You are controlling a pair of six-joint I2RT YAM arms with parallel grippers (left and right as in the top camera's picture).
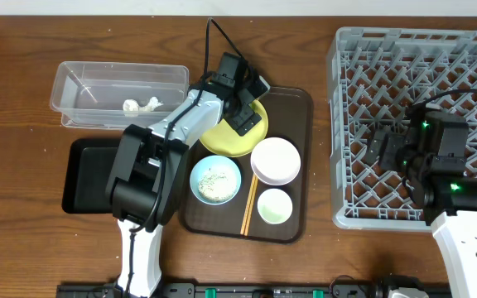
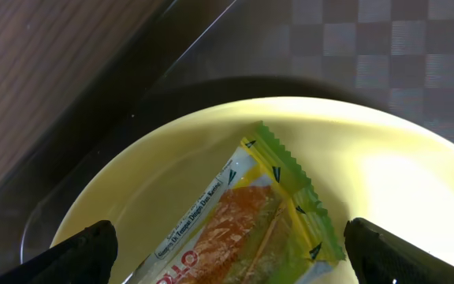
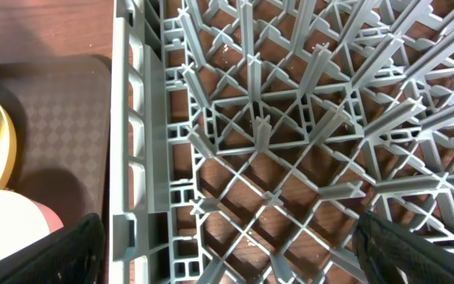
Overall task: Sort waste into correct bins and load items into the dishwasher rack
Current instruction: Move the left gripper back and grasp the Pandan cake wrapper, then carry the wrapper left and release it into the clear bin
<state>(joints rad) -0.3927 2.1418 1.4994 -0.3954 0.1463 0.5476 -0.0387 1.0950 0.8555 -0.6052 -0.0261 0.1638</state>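
One dishwasher rack (image 1: pixel 363 74): a grey square crate with a lattice of upright pegs, standing at the table's right side. No dish shows in the part that is visible.

Two grippers. The right gripper (image 3: pixel 231 252) hangs over the rack's left part, fingers spread wide with nothing between them. The left gripper (image 2: pixel 235 256) hovers low over the plate, fingers spread wide to either side of the wrapper and holding nothing.

One dark brown serving tray (image 1: pixel 292 108), at centre and just left of the rack, carries all the tableware.

One black tray (image 1: pixel 85 178), shallow and rectangular, lies at the left. One clear tub (image 1: pixel 114 83) stands just behind it.

One yellow-green plate (image 1: pixel 230 142), round, sits at the serving tray's far left and is partly covered by the left arm.

Two bowls. The white bowl (image 1: pixel 274 160) is near the tray's middle and overlaps the plate's edge. The light blue bowl (image 1: pixel 215 180) is at the tray's front left.

One small white cup (image 1: pixel 274 206), pale green inside, sits in front of the white bowl.

One pair of chopsticks (image 1: pixel 250 207), wooden, lies side by side between the blue bowl and the cup.

One snack wrapper (image 2: pixel 251 229) lies on the plate. It has a green zigzag edge, a yellow body, an orange panel and printed lettering.

One white scrap (image 1: pixel 141 105), crumpled, lies inside the clear tub.

Crumbs (image 1: pixel 214 180): a whitish, rice-like scatter in the blue bowl, too fine to count.
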